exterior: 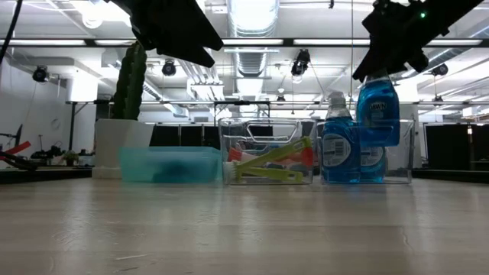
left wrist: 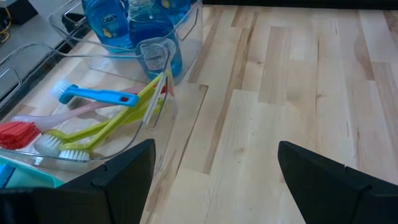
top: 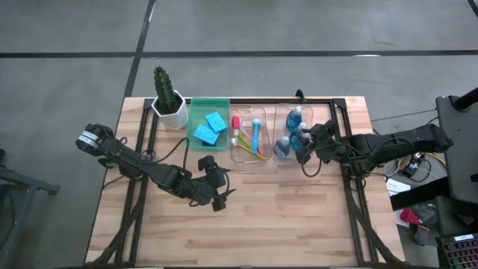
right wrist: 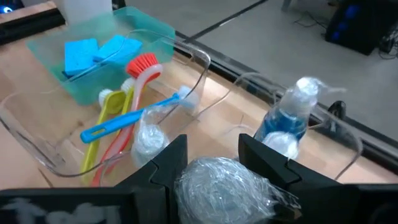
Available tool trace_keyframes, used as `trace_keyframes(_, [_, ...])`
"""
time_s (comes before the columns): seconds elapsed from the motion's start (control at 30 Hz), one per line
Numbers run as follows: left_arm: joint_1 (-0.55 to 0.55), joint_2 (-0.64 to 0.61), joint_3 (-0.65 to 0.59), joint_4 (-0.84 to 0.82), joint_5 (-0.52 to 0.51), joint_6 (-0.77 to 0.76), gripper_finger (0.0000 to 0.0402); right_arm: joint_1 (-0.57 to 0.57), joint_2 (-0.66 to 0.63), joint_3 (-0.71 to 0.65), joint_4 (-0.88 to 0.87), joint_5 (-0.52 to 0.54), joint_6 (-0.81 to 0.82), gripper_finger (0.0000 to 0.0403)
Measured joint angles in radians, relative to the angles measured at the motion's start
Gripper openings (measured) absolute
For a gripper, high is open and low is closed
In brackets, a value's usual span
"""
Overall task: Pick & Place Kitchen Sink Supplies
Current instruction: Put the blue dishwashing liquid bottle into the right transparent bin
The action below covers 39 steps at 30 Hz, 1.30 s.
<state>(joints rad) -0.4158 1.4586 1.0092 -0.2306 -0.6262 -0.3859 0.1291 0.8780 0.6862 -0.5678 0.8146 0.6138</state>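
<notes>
A: What is the right pincer (right wrist: 211, 158) doing?

B: It pinches a blue-liquid bottle (exterior: 377, 113) by its pale, plastic-wrapped cap and holds it above the clear bin (top: 293, 133) at the desk's (top: 299, 217) far edge, toward the right corner. In the low view the bottle hangs clear of the desk, higher than the second bottle (exterior: 339, 149) just beside it.

A: Anything readable on the labels?

B: A white label with blue print on some bottles; the name Dawn can be made out on one bottle.

A: And the left pincer (top: 216, 188)?

B: Spread wide, holding nothing, over bare pale wood planks near the desk's middle.

A: Where are the other supplies?

B: Thin long-handled brushes (left wrist: 93, 121) lie crossed in the middle clear bin (top: 249, 136), a smooth transparent tub with rounded corners. One is blue, one pink, some yellow-green, with white bristle heads; one head is red. Flat rectangular blue sponges (top: 210, 127) lie in the translucent green bin (top: 196, 108), left of the brush bin along the far edge.

A: Anything else?

B: A ribbed green cactus (top: 164, 90) in a white pot stands at the far left corner.
</notes>
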Motion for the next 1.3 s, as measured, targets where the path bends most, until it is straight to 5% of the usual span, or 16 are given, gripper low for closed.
trace_keyframes(0.7, [0.000,0.000,0.000,-0.001,0.000,-0.006,0.0330,-0.046,0.002,-0.230,0.171,-0.010,0.118,0.0123])
trace_keyframes(1.3, [0.000,0.000,0.000,-0.002,-0.003,0.017,0.0330,-0.044,0.000,-0.211,0.199,-0.007,0.032,0.0181])
